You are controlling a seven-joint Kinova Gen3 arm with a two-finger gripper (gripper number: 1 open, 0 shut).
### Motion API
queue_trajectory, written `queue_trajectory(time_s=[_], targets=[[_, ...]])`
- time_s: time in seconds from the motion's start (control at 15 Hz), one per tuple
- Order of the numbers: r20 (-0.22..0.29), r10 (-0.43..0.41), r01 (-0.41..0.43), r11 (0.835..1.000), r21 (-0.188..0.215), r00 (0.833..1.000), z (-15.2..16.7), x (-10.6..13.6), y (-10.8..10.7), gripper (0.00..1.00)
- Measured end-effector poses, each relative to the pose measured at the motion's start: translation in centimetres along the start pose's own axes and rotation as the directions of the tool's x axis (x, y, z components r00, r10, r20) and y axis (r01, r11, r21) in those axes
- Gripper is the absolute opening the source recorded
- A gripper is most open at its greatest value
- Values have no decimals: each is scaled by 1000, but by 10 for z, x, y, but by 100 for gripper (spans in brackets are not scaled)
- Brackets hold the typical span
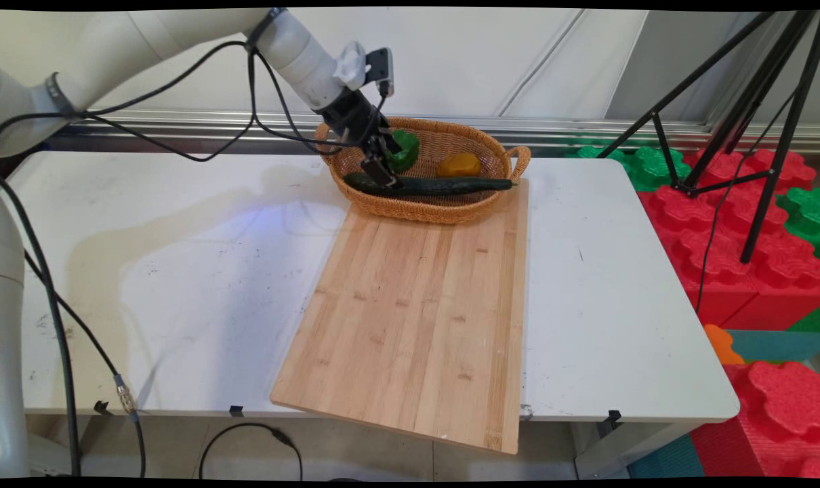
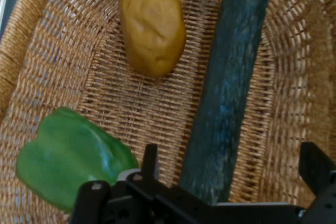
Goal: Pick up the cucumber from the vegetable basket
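The gripper point(image 1: 381, 168) is lowered into the wicker basket point(image 1: 491, 203) at the counter's far edge, about mid-width. The fingers point(image 2: 150, 161) are seen spread apart, one on each side of the cucumber point(image 2: 226, 93); no contact with it can be confirmed from the hand view.

The cucumber is laid lengthwise along the basket's near side, its end nearest the counter's right edge resting up on the rim by the handle. The gripper straddles it near its opposite end.

A green bell pepper point(image 2: 68, 161) is seen just beside the gripper, on its far side, against the basket's far wall. A yellowish potato point(image 2: 152, 22) is located deeper in the basket, past the pepper toward the right handle, apart from the cucumber with bare weave between them.

The basket is set at the far end of a wooden cutting board point(image 1: 417, 305), its near rim overlapping the board's far edge. The board is laid skewed across the counter point(image 1: 613, 291), and its near corner overhangs the counter's near edge.

Black cables point(image 1: 179, 142) are hung from the arm over the counter's far left corner.
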Motion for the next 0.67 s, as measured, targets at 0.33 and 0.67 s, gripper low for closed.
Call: queue_trajectory(time_s=[0.33,0.67], targets=[[16,-1,1,1000,-19,1000,32,4,-20,100],[23,-7,7,999,-33,1000,52,7,-24,100]])
